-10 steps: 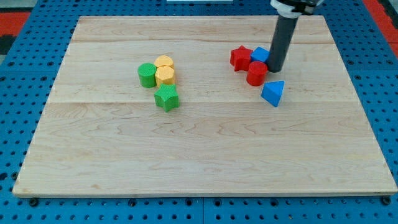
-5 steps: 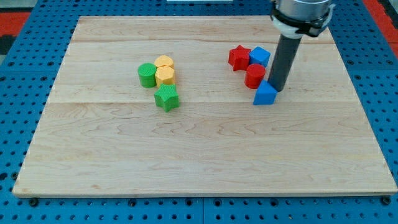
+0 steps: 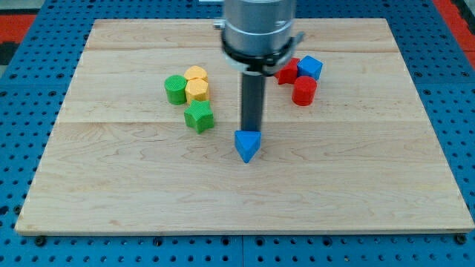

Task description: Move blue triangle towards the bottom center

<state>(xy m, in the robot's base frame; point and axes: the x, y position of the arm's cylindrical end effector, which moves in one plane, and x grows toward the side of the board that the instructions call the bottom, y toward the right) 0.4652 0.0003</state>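
My arm enters at twelve o'clock as a broad grey metal cylinder with a smooth, faintly shiny wall. A black band rings its lower edge, trimmed by a thin white rim with small lugs sticking out at three and nine o'clock. From the centre of that collar hangs a straight, matt dark grey rod, ending in my tip [image 3: 251, 133].

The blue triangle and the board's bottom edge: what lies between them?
Nothing. In the camera view, only bare wood lies between the blue triangle and the board's bottom edge. My tip touches its top side.
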